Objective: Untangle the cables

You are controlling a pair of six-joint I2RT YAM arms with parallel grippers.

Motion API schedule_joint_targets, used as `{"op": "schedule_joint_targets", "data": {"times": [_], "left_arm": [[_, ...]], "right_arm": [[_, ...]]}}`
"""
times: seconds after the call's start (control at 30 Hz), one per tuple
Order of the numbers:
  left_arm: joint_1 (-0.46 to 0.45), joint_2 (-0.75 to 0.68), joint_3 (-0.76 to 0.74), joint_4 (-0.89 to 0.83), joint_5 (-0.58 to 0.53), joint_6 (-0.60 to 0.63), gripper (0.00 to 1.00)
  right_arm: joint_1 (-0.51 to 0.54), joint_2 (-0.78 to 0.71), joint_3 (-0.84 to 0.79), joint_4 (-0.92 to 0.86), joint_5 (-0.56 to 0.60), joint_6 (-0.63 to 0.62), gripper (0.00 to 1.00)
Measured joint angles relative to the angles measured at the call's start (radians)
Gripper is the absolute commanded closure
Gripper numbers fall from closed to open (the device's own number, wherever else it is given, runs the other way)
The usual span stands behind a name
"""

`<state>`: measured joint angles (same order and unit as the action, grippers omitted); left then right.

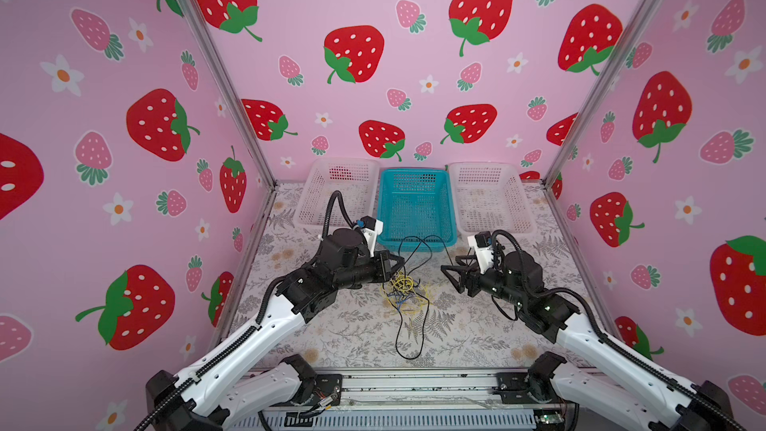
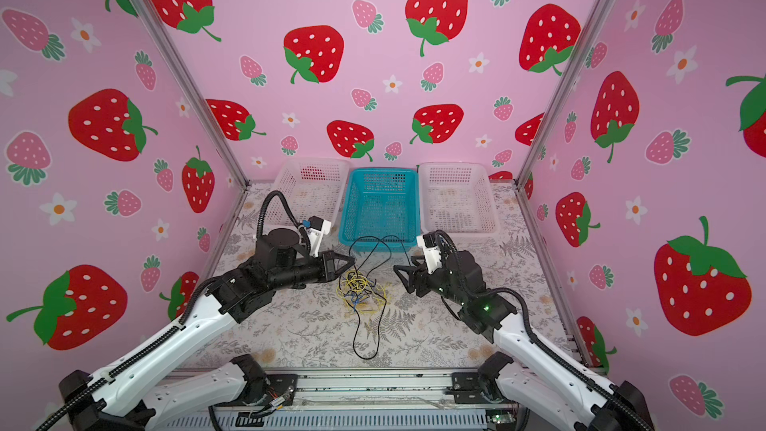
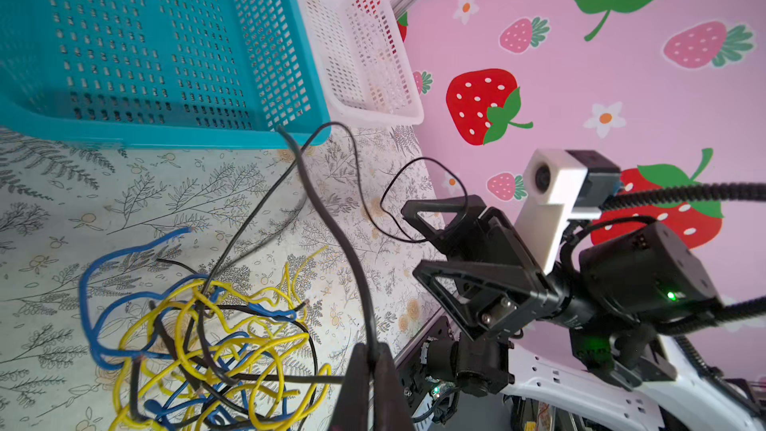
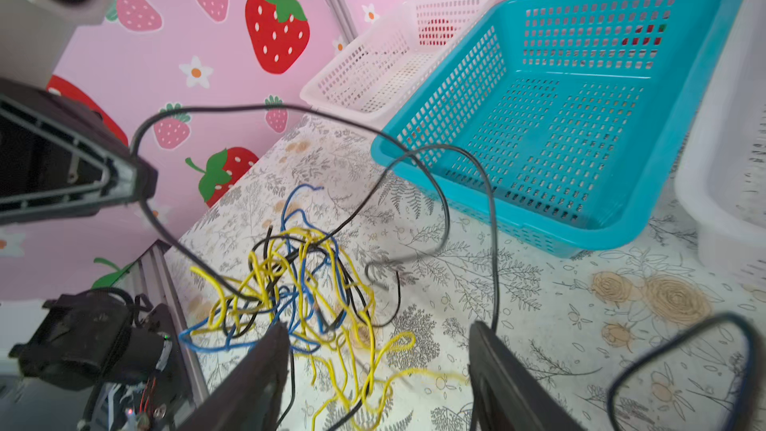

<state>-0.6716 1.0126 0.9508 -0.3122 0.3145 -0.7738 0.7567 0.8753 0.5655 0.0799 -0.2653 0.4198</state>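
Observation:
The cables (image 1: pixel 404 290) (image 2: pixel 358 288) lie as a tangle of yellow, blue and black wire on the floral table. My left gripper (image 1: pixel 400 261) (image 2: pixel 352 261) (image 3: pixel 373 350) hangs just above the tangle's far left side, shut on a black cable (image 3: pixel 331 221) that rises out of the pile and arcs toward the blue basket. To the right of the tangle (image 4: pixel 290 284), my right gripper (image 1: pixel 451 265) (image 2: pixel 404 265) (image 4: pixel 377 329) stands open with nothing pinched. A thin black strand (image 4: pixel 493 242) hangs close beside one of its fingers. Another black loop (image 1: pixel 408 337) trails toward the table's front.
Three mesh baskets stand in a row at the back: a blue basket (image 1: pixel 414 184) in the middle, with a white basket (image 1: pixel 340 192) to its left and a second white basket (image 1: pixel 489 196) to its right. Strawberry-print walls close in the table on three sides.

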Motion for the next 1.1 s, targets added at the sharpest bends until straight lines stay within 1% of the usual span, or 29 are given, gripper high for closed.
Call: {"op": "schedule_joint_targets", "data": {"times": [0.1,0.2,0.27,0.37,0.47,0.6,0.67,0.77,0.93,1.1], "left_arm": [[0.003,0.004,0.006,-0.001,0.0,-0.027,1.0],[0.003,0.008,0.02,0.001,0.0,-0.047,1.0],[0.003,0.012,0.028,0.004,0.0,-0.061,1.0],[0.003,0.021,0.032,0.018,0.001,-0.074,1.0],[0.003,0.029,0.032,0.024,0.001,-0.091,1.0],[0.003,0.029,0.032,0.029,0.001,-0.103,1.0],[0.003,0.029,0.032,0.032,0.0,-0.108,1.0],[0.003,0.026,0.032,0.032,0.0,-0.113,1.0],[0.003,0.02,0.032,0.035,0.001,-0.114,1.0],[0.003,0.014,0.032,0.053,0.008,-0.117,1.0]], "right_arm": [[0.073,-0.006,-0.002,-0.006,-0.006,-0.023,0.25],[0.126,-0.018,-0.028,0.042,-0.044,-0.021,0.25],[0.153,-0.006,-0.042,0.083,-0.061,-0.013,0.26],[0.19,0.051,-0.047,0.152,-0.065,0.006,0.29],[0.217,0.132,-0.047,0.222,-0.045,0.021,0.35],[0.228,0.228,-0.042,0.284,-0.014,0.033,0.56],[0.228,0.26,-0.039,0.302,0.0,0.031,0.58],[0.228,0.273,-0.037,0.322,0.021,0.028,0.64],[0.228,0.273,-0.039,0.385,0.047,0.028,0.67],[0.228,0.303,-0.035,0.452,0.061,0.027,0.78]]}}
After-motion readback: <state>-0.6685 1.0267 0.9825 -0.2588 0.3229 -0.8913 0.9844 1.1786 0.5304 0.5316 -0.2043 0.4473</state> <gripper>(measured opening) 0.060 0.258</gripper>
